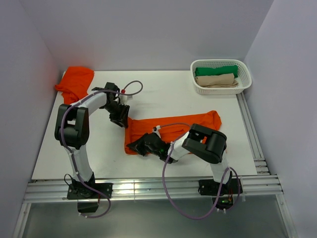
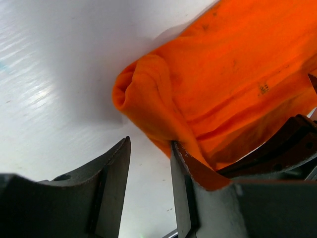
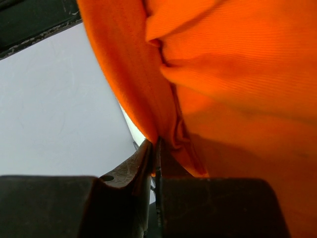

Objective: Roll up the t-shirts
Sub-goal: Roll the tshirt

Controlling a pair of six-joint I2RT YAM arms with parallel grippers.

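The orange t-shirt (image 1: 171,128) lies folded into a long strip across the middle of the tabletop (image 1: 163,96), from the centre-left of the top view to the centre-right. Its left end is already curled into a small lump, which shows in the left wrist view. The right gripper (image 1: 140,147) sits at the lower left corner of the strip; its jaws are pressed together on a fold of the cloth. The left gripper (image 2: 150,173) stands at the upper left end, jaws half apart, with cloth lying against one finger (image 2: 182,198) but not pinched between them — no grip there yet.

To roll well, I think both grippers should hold the same edge at equal height and turn together toward the right of the frame — otherwise the roll becomes a cone.

Another orange t-shirt (image 1: 75,82) waits crumpled at the upper left. At the upper right, a white mesh basket (image 1: 220,65) holds rolled clothes.
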